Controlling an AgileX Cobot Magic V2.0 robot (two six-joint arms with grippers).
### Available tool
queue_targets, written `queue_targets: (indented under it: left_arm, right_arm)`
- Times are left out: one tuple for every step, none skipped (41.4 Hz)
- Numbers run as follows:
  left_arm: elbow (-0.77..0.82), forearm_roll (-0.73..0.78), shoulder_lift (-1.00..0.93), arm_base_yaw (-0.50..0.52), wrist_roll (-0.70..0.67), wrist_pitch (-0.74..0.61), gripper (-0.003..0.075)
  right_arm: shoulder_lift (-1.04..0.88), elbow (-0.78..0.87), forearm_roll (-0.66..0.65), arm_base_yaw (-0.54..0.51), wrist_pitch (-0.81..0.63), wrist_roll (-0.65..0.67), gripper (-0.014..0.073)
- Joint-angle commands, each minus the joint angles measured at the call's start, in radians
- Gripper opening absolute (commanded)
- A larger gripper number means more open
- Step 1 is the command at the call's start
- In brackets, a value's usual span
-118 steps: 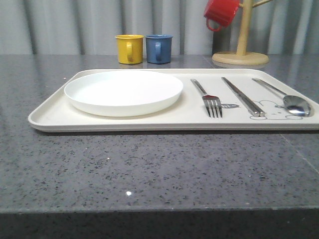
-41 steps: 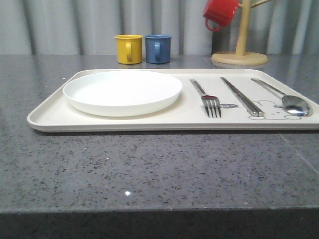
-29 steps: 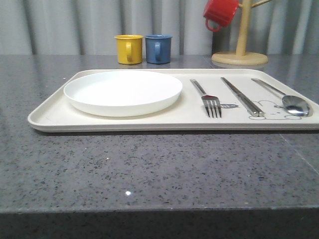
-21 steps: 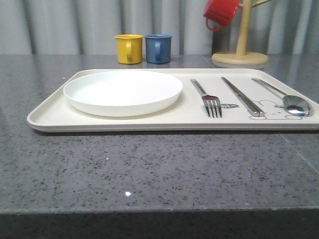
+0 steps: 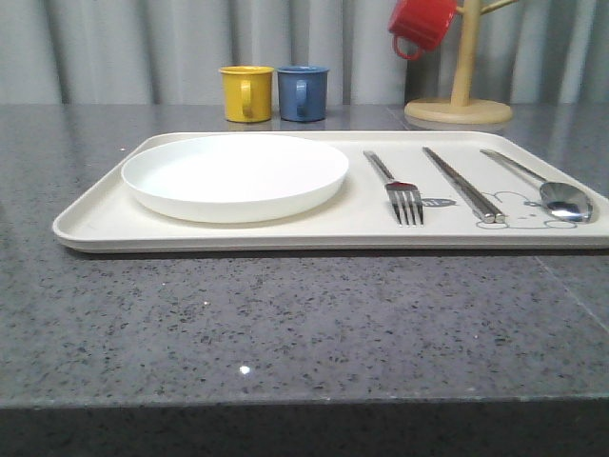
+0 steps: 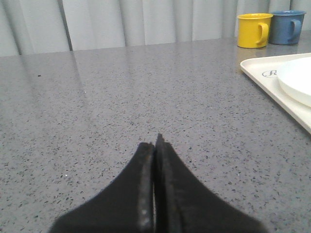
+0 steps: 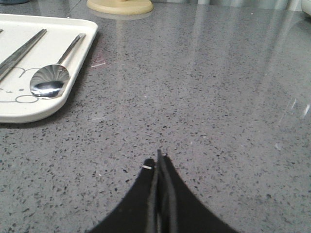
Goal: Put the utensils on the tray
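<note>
Resting on cream tray (image 5: 95,221), white plate (image 5: 235,174), fork (image 5: 397,189), chopsticks (image 5: 463,185), spoon (image 5: 554,193)

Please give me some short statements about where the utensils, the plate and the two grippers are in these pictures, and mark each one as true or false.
1. The fork lies on the tray. True.
2. The spoon lies on the bare table. False: it lies on the tray, near its right end.
3. The chopsticks lie between fork and spoon. True.
4. The plate is on the right half of the tray. False: it is on the left half.
5. The left gripper holds the fork. False: it is shut on nothing, over the table.
6. The right gripper is shut and empty. True.
</note>
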Motion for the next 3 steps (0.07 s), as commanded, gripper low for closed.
queue_targets:
  left_arm:
    - [0.003,-0.008,-0.021,0.003,-0.011,-0.091,-0.0019]
    - [0.003,-0.008,-0.021,0.003,-0.011,-0.091,-0.0019]
    - [0.003,-0.008,-0.021,0.003,-0.011,-0.091,-0.0019]
  right_arm:
    - [-0.017,-0.004,-0.004,-0.005,-0.076,-0.012,-0.0062]
    - [-0.017,-0.004,-0.004,-0.005,-0.076,-0.012,-0.0062]
    - [-0.017,-0.004,-0.004,-0.005,-0.076,-0.012,-0.0062]
